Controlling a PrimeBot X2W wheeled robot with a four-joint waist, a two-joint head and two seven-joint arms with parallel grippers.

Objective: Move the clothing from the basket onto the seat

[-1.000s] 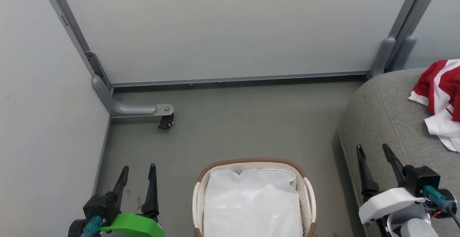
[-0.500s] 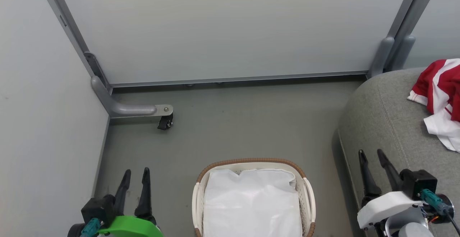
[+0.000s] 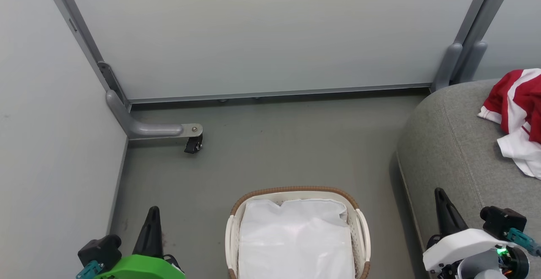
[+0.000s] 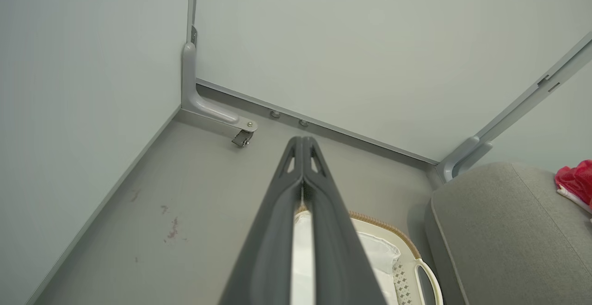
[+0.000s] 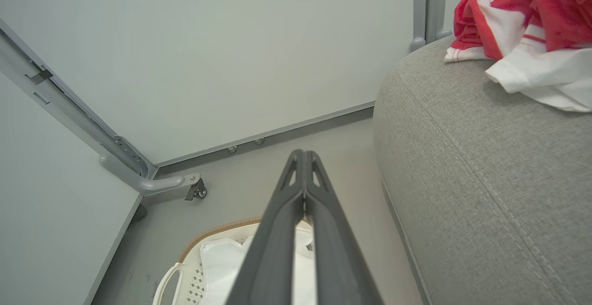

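Grey floor (image 3: 274, 143) carries the basket (image 3: 296, 190), cropped below; clothing (image 3: 505, 91) runs off-frame; left end effector (image 3: 153, 209) and right end effector (image 3: 438, 192) closed.

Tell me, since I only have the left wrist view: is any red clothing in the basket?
Observer: None visible. In the head view a white liner sheet covers most of the inside of the basket.
Operator: Where is the clothing, then?
Observer: The red-and-white clothing lies bunched on the grey sofa, to the right of the basket.
Operator: And the right gripper?
Observer: The right gripper is shut and holds nothing.
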